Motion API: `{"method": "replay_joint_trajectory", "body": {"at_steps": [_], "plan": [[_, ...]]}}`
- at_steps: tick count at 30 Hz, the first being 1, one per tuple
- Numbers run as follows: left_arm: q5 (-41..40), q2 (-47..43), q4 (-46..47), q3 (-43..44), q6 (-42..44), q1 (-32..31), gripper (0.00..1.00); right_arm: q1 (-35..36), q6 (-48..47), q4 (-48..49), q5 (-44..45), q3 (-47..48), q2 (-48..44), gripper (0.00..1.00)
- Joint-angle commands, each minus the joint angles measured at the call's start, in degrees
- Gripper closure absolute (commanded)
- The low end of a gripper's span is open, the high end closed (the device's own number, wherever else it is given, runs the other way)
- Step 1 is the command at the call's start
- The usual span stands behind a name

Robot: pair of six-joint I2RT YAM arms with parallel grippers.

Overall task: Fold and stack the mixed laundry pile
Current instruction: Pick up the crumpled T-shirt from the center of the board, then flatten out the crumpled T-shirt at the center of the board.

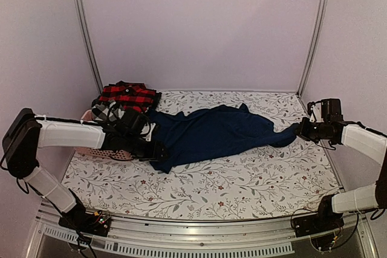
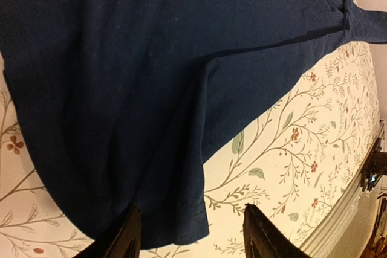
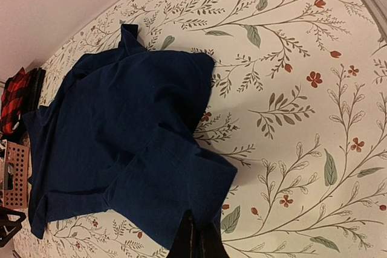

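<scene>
Top external, one navy garment [image 1: 211, 134], two plaid pieces [image 1: 128, 96]

Floral tablecloth [image 1: 242, 179], pink slotted basket [image 3: 15, 173]

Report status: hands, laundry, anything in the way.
Left hand open over navy garment, left hem. Right hand shut on its right end. Red plaid piece and pink basket back left, beside left arm.

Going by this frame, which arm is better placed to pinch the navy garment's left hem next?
Left. The left end effector hangs open astride the navy garment at that hem. The right end effector is shut on the garment's opposite end and would have to let go.
</scene>
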Motion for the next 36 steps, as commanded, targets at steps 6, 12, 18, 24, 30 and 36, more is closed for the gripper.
{"method": "replay_joint_trajectory", "body": {"at_steps": [6, 12, 18, 24, 30, 36], "plan": [[8.89, 5.40, 2.45, -0.91, -1.52, -2.07, 0.43, -0.35, -0.54, 1.38, -0.74, -0.61, 0.66, 1.00], [7.76, 4.67, 2.61, -0.13, -0.75, -3.39, 0.61, -0.34, -0.55, 1.39, -0.73, -1.10, 0.29, 1.00], [4.14, 3.71, 1.25, 0.30, -0.78, -3.47, 0.94, -0.39, -0.56, 1.42, -0.48, -1.15, -0.19, 1.00], [-5.02, 1.37, -3.21, 4.58, 2.08, -3.33, 1.00, -0.40, -0.52, 1.83, -1.12, 0.19, -1.30, 1.00], [-22.74, -1.44, -10.27, 21.72, 10.14, 0.13, 1.00, -2.01, -0.72, 1.55, -0.86, 12.33, -2.29, 1.00], [-24.89, -2.70, -9.20, 38.91, 19.13, 3.45, 1.00, -2.50, -1.14, 1.05, -1.68, 31.88, -0.62, 1.00]]}}
